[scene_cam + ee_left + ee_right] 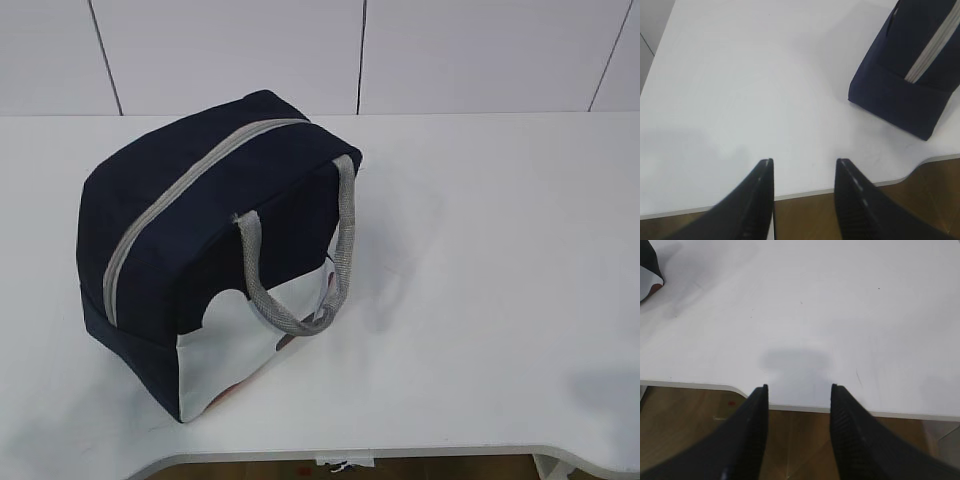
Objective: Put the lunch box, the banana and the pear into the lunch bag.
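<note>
Navy fabric fills the left half of the exterior view: the lunch bag (200, 250) stands on the white surface (480, 300), turned at an angle. Its grey zipper (185, 190) runs along the top from the far end to the near-left end and looks closed along the whole stretch that shows. One grey webbing handle (330, 270) loops down over the side that faces the camera, across the white lower panel (240, 350). A small reddish mark shows on that white panel near the handle, too small to make out.

Lunch box, banana and pear appear in none of the three views.

Left tool (804, 162) hangs above the near edge of the surface, its two dark fingers (760, 200) parted with nothing between them. The bag's dark near-left end, with the zipper end on it, sits at the upper right of the left wrist view, well apart from the tool.

Right tool (798, 387) also hangs over the surface's near edge, fingers (850, 440) spread and empty, a soft shadow on the surface just ahead of them. A sliver of the bag shows at the top left corner of the right wrist view.
</note>
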